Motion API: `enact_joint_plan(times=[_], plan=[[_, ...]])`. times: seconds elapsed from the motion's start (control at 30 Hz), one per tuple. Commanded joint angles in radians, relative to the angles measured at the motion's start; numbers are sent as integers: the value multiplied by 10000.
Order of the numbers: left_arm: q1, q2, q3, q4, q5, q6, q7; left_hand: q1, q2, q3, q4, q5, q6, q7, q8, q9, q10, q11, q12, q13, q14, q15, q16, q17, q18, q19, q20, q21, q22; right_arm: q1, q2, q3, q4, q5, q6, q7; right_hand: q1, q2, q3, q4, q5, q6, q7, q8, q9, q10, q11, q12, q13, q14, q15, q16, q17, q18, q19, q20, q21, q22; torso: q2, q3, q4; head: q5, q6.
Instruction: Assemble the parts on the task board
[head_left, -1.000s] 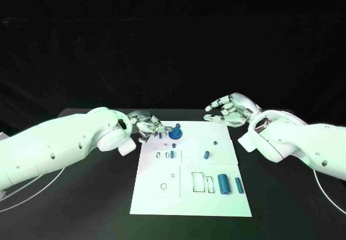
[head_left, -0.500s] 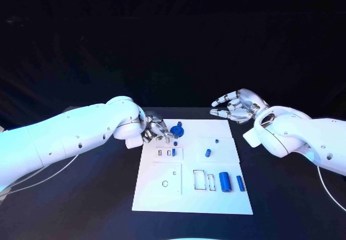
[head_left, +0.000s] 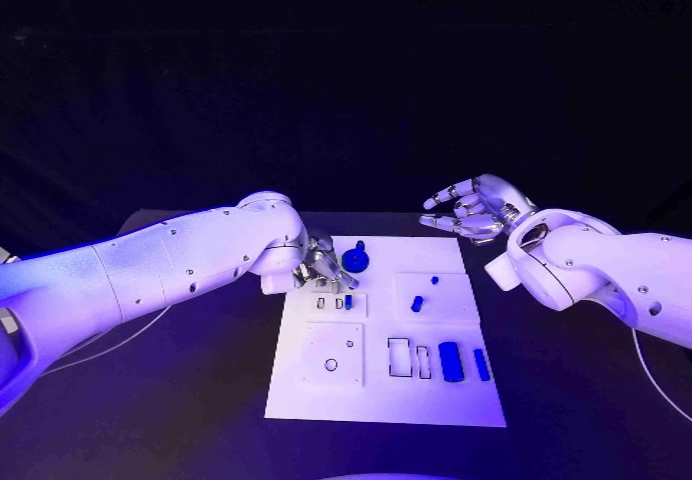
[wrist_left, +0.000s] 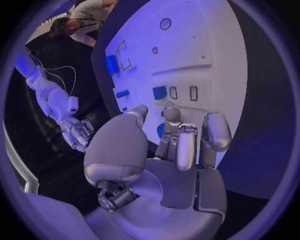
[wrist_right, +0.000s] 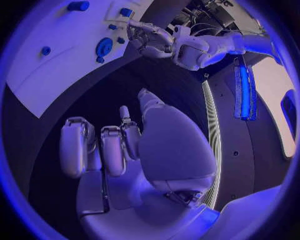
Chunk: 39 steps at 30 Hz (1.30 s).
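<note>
The white task board (head_left: 382, 400) lies in the middle of the table. A round blue part (head_left: 355, 260) stands near its far left corner. My left hand (head_left: 320, 264) hovers just beside that part with its fingers spread and nothing in them; in the left wrist view the round part (wrist_left: 161, 131) peeks out between the fingers (wrist_left: 185, 145). A small blue piece (head_left: 348, 301) sits in a slot just nearer than the hand. My right hand (head_left: 469, 210) hangs empty above the board's far right corner, fingers loosely bent.
Two small blue pieces (head_left: 415, 303) stand right of centre. A blue cylinder (head_left: 450, 361) and a thinner blue bar (head_left: 482, 364) lie at the near right beside empty rectangular slots (head_left: 400, 357). A cable (head_left: 130, 335) lies on the table under my left arm.
The camera view has barely shifted. My left arm has come down a little and its hand has kept beside the round blue part. The right hand has barely moved.
</note>
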Motion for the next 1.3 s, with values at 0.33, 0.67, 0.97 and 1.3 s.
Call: enact_joint_plan(times=[0.33,0.67,0.97,1.3], plan=[[26,298,-42,-277,-33,691,-237,-111,10,-72,3,-22,-96,-14,41,40,-81,10,14,-13,560,0,49,1135,-91,120,17,65,63,-4,81,1,-72,-72,-248,204,-88,-16,-61,-16,92,-80,-10,81,12,-126,-2,-110,842,501,43,-40,640,136,-117,-25,-207,443,10,-7,5,-3,-56],[20,418,-76,-363,81,861,-205,-44,49,-66,-19,3,-102,-19,60,92,-97,8,26,-5,557,4,48,1136,-88,104,23,61,49,-15,154,-1,-116,-97,-237,159,-91,-3,-56,-12,119,-93,-9,93,15,-148,-1,-132,821,497,42,-58,615,142,-130,-26,-253,410,1,-3,11,-17,-100],[16,451,-91,-370,185,909,-163,154,74,-58,-33,27,-124,-24,92,203,-142,5,28,-24,557,3,51,1149,-89,101,28,71,70,-24,203,-3,-143,-144,-162,94,-86,7,-50,-13,141,-96,-10,101,17,-167,-2,-152,801,494,41,-68,600,153,-149,-27,-305,370,2,-5,10,-12,-139],[4,477,-126,-408,258,986,-98,383,96,-32,-41,40,-141,-29,123,318,-164,2,57,0,556,4,53,1161,-88,83,33,72,72,-36,250,-5,-169,-217,-99,36,-84,16,-44,-14,164,-103,-9,108,19,-159,-2,-143,808,512,40,-46,659,142,-127,-29,-271,399,1,-1,9,-31,-178]])
